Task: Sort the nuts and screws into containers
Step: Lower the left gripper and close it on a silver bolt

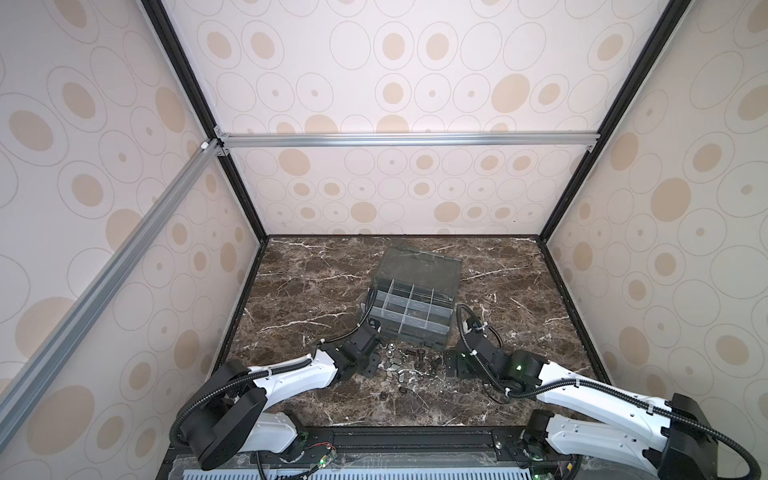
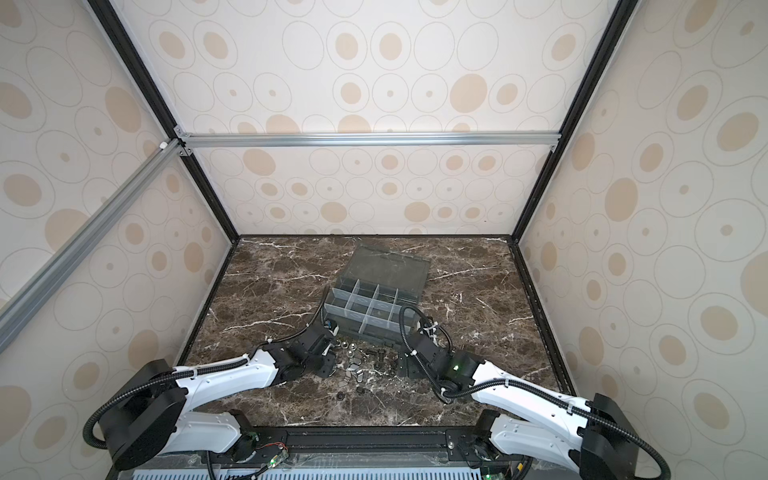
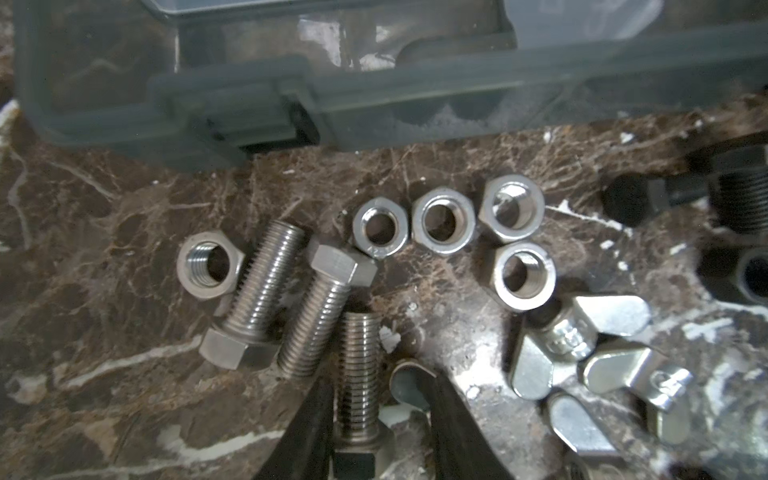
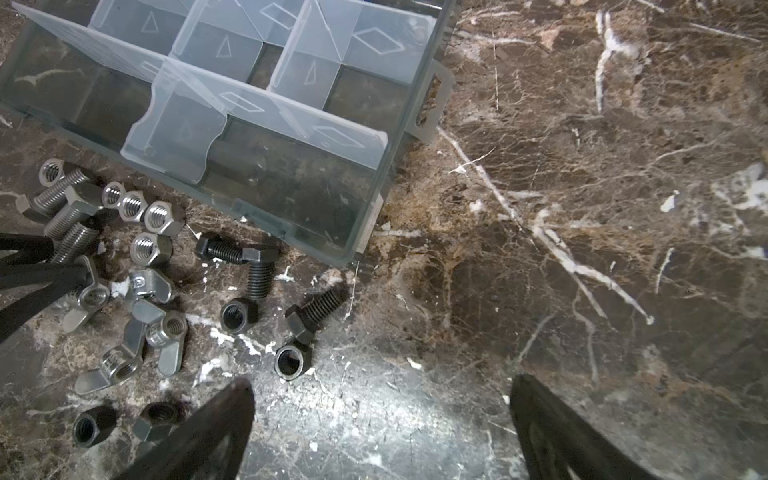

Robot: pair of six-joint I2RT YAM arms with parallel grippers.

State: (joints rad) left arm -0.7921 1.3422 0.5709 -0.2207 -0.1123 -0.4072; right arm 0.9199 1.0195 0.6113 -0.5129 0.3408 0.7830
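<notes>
Three silver screws [image 3: 266, 286] lie side by side on the marble in front of the smoky-grey organizer box [image 1: 409, 309] with its empty containers [image 4: 291, 174]. My left gripper [image 3: 376, 380] straddles the nearest silver screw [image 3: 359, 374]: one finger touches its thread, the other stands a gap away, over a wing nut's wing. Silver hex nuts [image 3: 442, 224] and wing nuts [image 3: 573, 332] lie beside them. Black screws [image 4: 257, 274] and black nuts [image 4: 239, 316] lie further right. My right gripper [image 4: 382, 388] hangs wide open over bare marble, beside the pile.
The box's hinged lid [image 1: 424, 266] lies open behind the cells. A latch tab [image 4: 434, 104] sticks out from the box's side. Both arms [image 2: 232, 374] reach in from the front edge toward the pile [image 2: 357, 365]. Patterned walls close the table on three sides.
</notes>
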